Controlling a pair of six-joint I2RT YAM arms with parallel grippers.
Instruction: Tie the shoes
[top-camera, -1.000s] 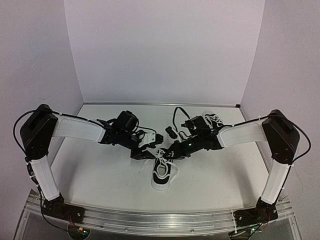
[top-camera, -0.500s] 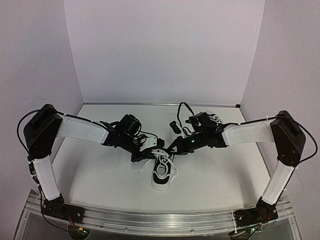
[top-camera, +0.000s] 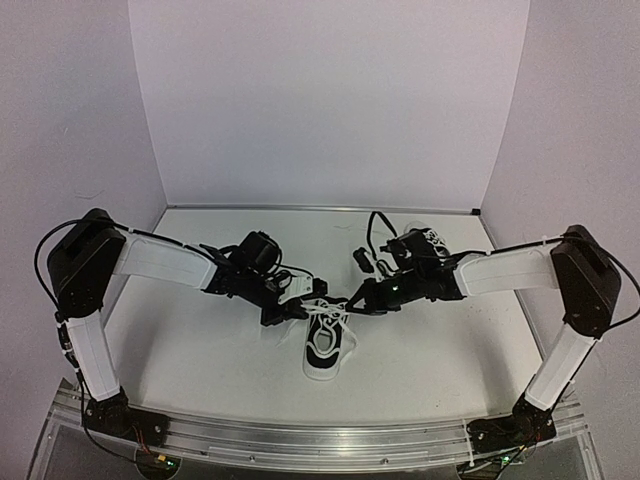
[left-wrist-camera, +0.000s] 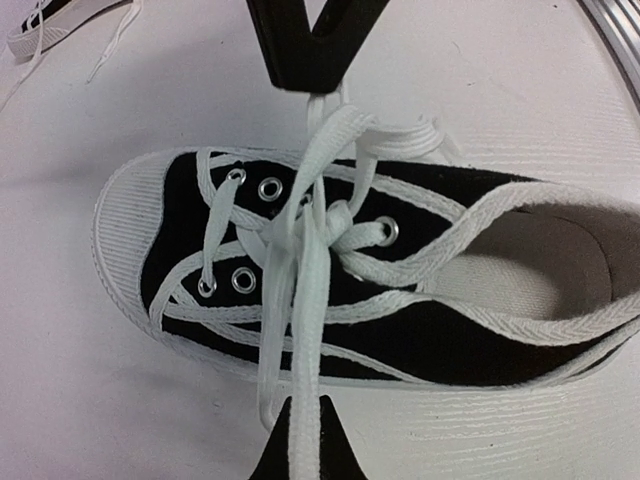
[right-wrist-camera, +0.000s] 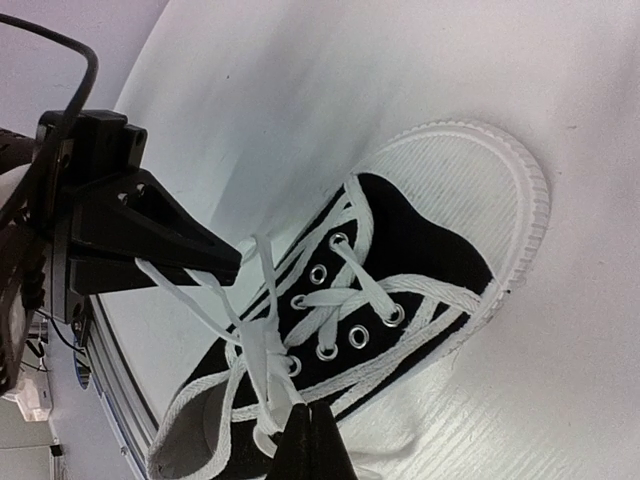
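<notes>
One black sneaker (left-wrist-camera: 455, 345), white laces (left-wrist-camera: 300, 285)

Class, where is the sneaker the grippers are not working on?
In the top view, the second sneaker lies on the table, right rear, behind the right arm, near the back wall.

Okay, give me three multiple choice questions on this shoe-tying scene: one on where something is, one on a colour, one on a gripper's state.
1. Where is the second sneaker? A far right of the table; B near left corner; C middle of the front edge.
2. What colour are the laces? A red; B white; C black.
3. The left gripper is: A wide open; B shut on the laces; C out of view.
Answers: 1 A, the top view shows it at the far right. 2 B, they are white against the black centre sneaker. 3 B, a lace runs into its closed tips.
</notes>
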